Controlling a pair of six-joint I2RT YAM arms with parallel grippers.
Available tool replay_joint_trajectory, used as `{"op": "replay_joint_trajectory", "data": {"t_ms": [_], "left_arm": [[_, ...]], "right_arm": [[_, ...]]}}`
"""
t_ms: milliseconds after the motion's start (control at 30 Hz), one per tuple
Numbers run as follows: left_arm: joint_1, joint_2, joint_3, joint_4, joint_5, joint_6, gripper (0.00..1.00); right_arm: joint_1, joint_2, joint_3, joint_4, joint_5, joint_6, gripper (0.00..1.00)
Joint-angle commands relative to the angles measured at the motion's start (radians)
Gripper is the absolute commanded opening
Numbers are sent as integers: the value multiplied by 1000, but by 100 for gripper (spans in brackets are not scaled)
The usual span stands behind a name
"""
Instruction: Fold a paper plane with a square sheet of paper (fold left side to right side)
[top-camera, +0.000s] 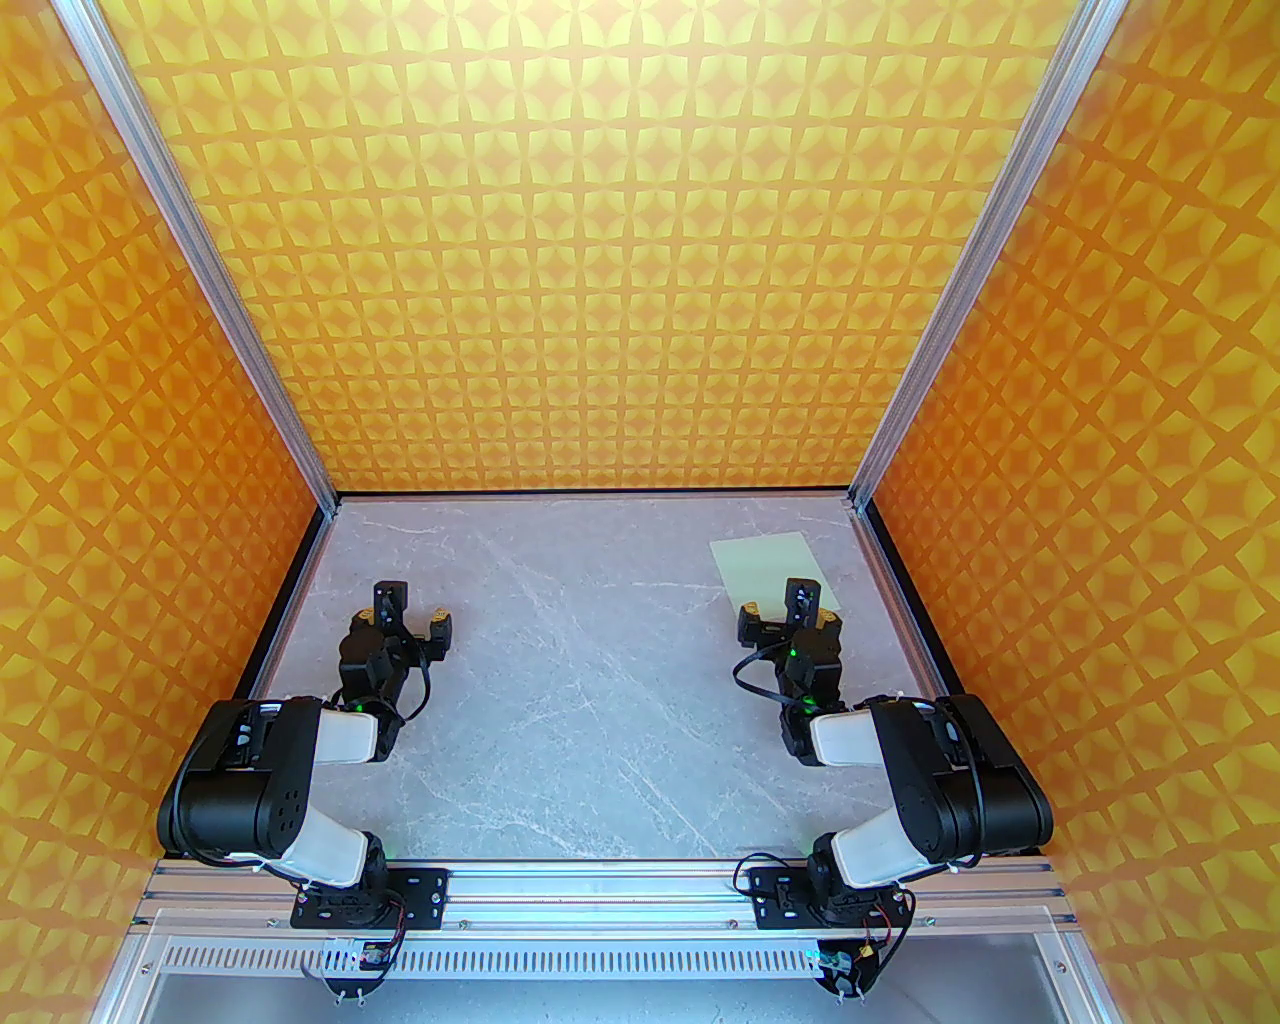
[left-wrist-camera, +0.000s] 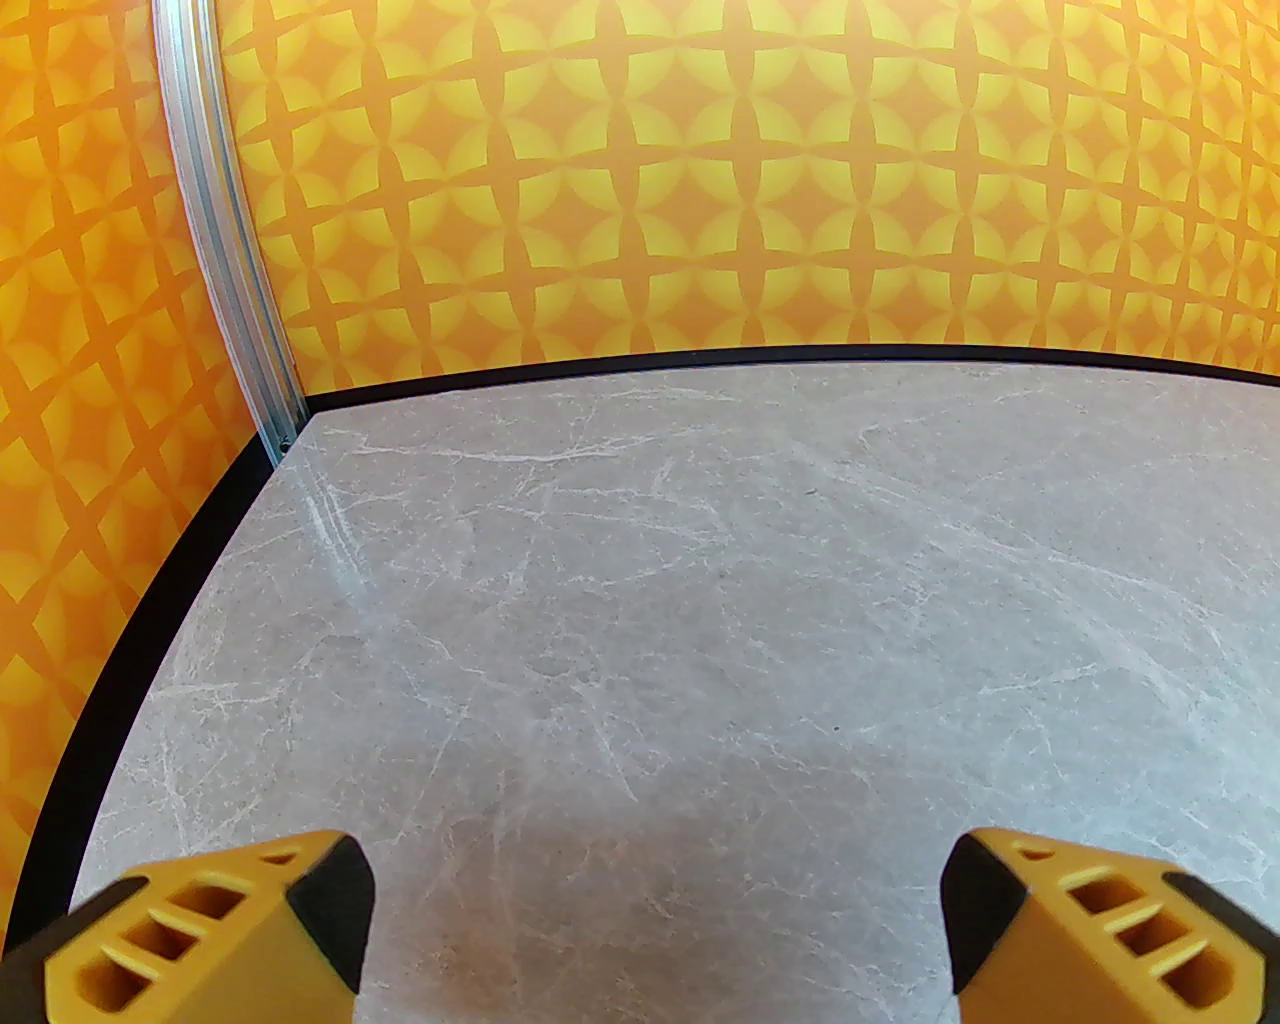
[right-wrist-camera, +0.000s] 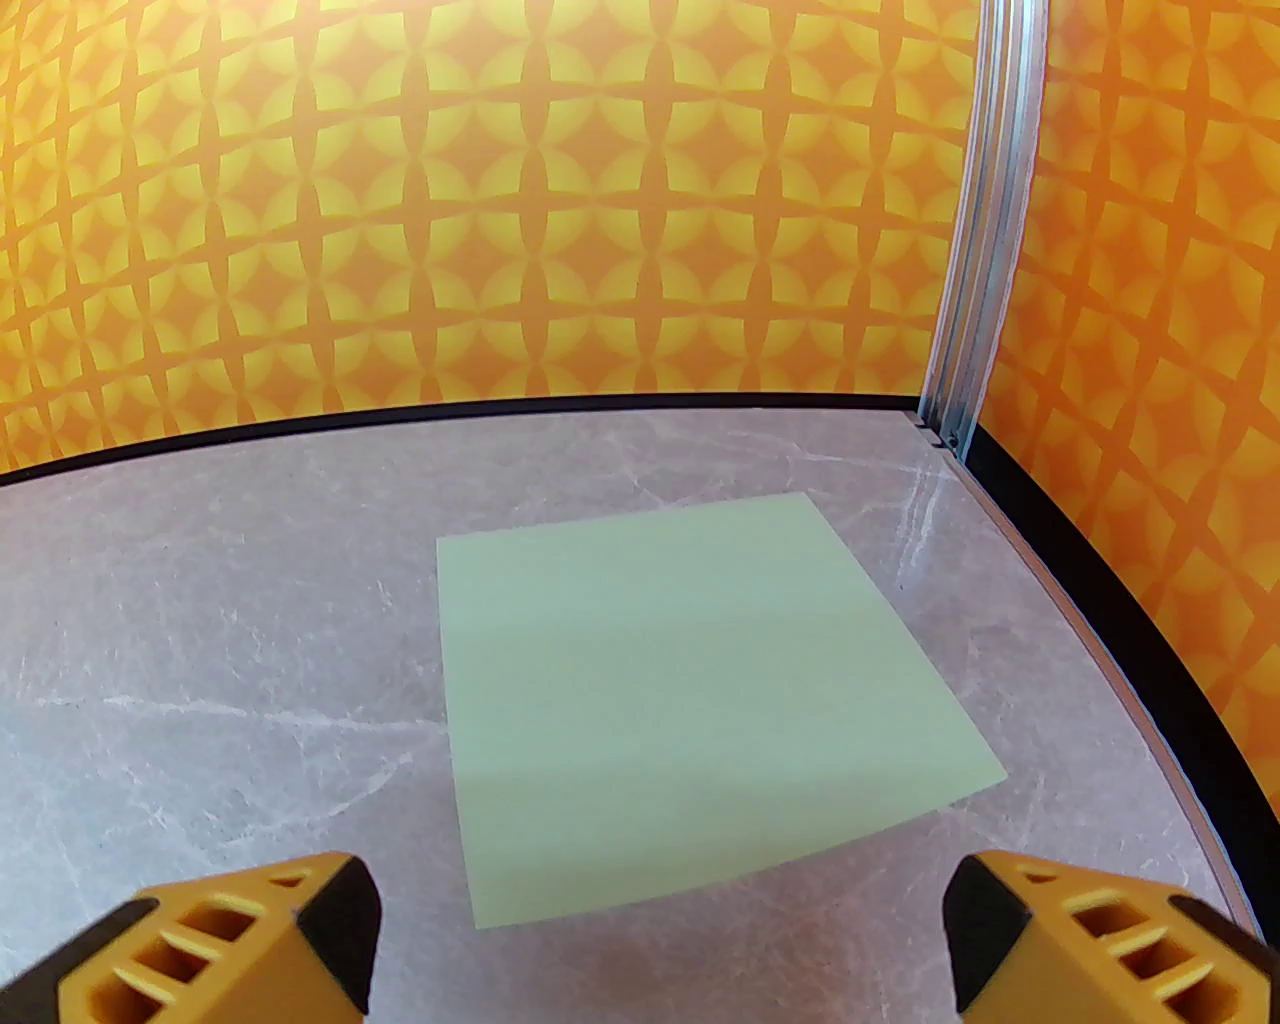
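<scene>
Grey table (top-camera: 560, 700); seen overhead, right tool (top-camera: 788, 612) hides sheet of paper (top-camera: 765, 560)'s near edge.

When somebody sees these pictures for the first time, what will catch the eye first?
The bright orange and yellow patterned walls around the grey marble table stand out first. Next comes the pale green sheet of paper, lying flat near the far right corner, with the open right claw at its near edge.
</scene>
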Motion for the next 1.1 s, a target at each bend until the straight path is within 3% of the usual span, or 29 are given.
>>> {"op": "replay_joint_trajectory", "data": {"t_ms": [0, 1067], "left_arm": [[-1, 0, -9, 22, 16, 11, 99], [40, -16, 41, -84, -4, -48, 99]], "right_arm": [[-4, 0, 17, -14, -2, 12, 99], [-5, -8, -4, 23, 12, 16, 99]]}}
